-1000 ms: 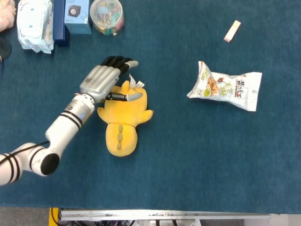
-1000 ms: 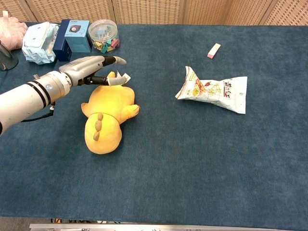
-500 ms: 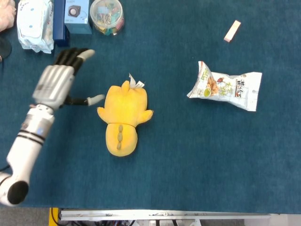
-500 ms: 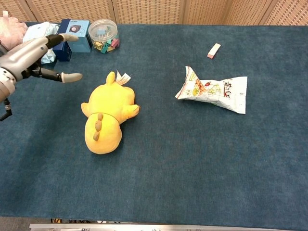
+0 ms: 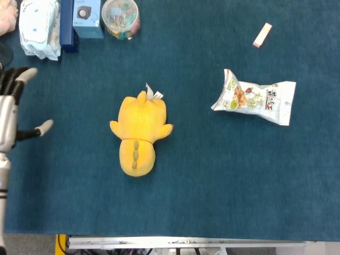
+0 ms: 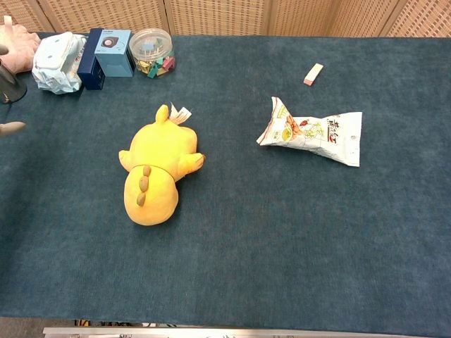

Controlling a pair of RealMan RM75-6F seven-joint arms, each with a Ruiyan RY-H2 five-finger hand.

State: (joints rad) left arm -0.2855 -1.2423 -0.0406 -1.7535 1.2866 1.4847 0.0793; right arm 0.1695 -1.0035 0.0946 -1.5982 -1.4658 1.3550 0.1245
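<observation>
Your left hand hangs at the bench's left edge, fingers spread, grasping nothing, well apart from the yellow plush toy. Right hand isn't visible.

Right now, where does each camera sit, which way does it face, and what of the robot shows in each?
Head view: above the table, looking almost straight down on the yellow plush toy and snack bag; the left hand, fingers apart and holding nothing, shows at the left edge.
Chest view: lower, at the near edge, looking across to the wicker screen; only left fingertips show.
Both share the toy, bag, eraser and clip jar.
</observation>
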